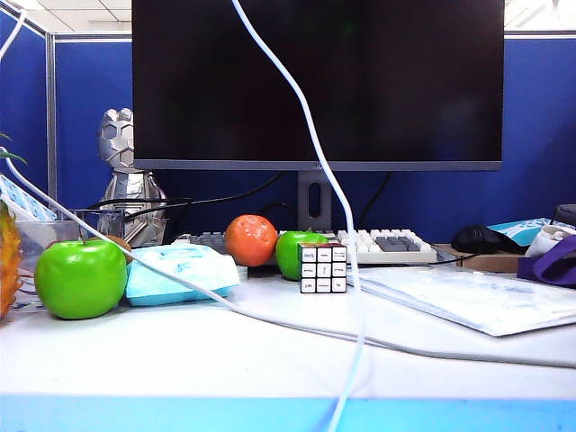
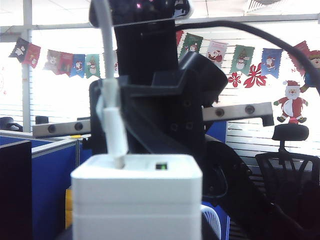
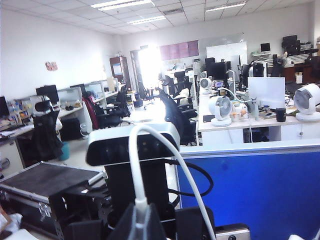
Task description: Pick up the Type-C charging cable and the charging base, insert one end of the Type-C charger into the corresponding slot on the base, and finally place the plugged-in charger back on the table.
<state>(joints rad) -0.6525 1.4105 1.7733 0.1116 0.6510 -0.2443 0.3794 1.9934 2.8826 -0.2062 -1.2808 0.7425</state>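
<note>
White Type-C charging cable (image 1: 315, 148) hangs past the puzzle cube (image 1: 323, 267) to the surface (image 1: 270, 360). Left pincer (image 2: 137, 235) grips the charging base (image 2: 136, 197), plug not fully seated. Right pincer (image 3: 140, 227) pinches the cable, closed. Seating the plug and setting down remain.

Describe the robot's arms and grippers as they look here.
The right gripper, facing the left wrist camera, is blocky black with a grey screw-studded crossbar, a camera on top and a black cable. The left arm, facing the right wrist camera, is black too, topped by a camera.
</note>
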